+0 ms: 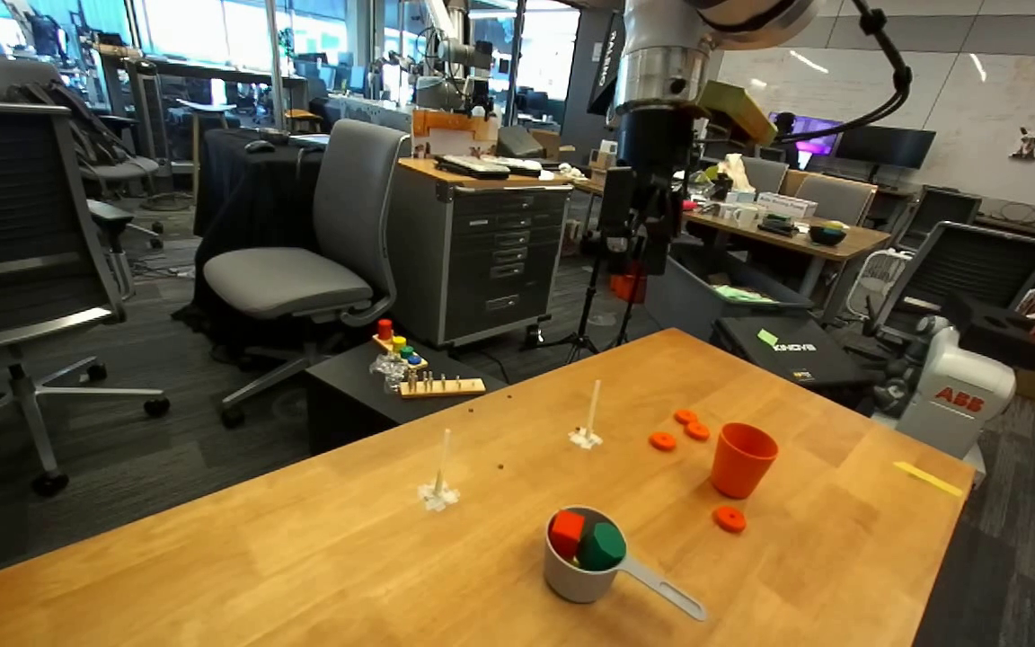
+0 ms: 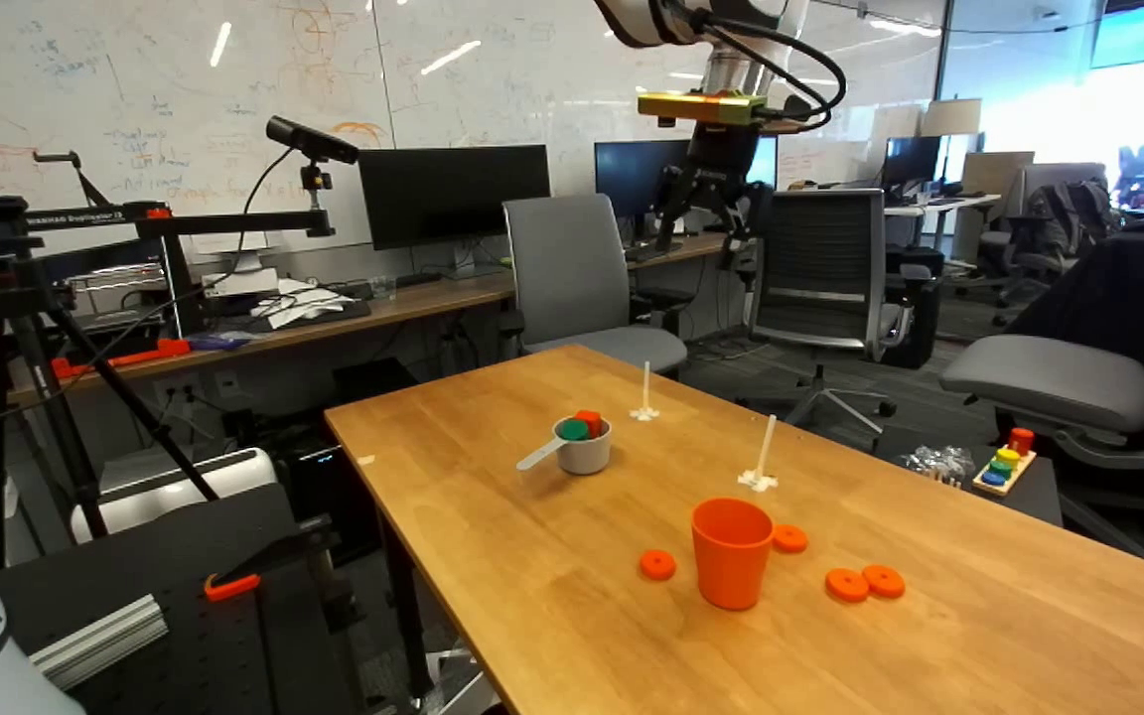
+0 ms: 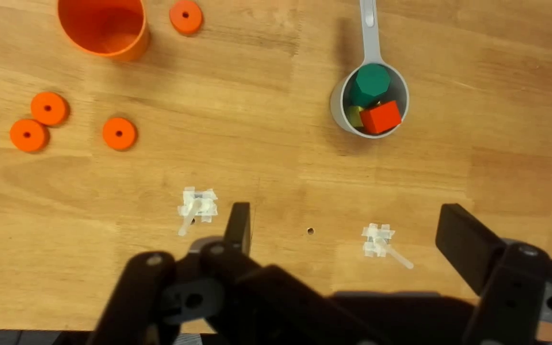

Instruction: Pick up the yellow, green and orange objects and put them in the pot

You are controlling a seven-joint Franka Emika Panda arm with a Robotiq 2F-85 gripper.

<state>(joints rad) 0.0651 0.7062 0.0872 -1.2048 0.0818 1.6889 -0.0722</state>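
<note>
- End effector [image 3: 345, 225] is hanging well above the table [image 1: 239, 557], fingers [image 3: 467, 249] spread, free air beneath.
- Two thin pegs [image 1: 443, 461] are sticking up, well apart; bare table is lying between them.
- Pot [image 1: 573, 581] is standing upright, its handle [image 1: 668, 590] jutting away from the pegs.
- Green object [image 3: 372, 81] and orange-red object [image 3: 381, 117] are crowding the pot's mouth, narrowing the way in.
- Orange cup [image 1: 738, 473] is standing upright, four flat discs [image 3: 119, 126] lying near it, one on the pot's side.
- Bare table is running between that disc and the pot.
</note>
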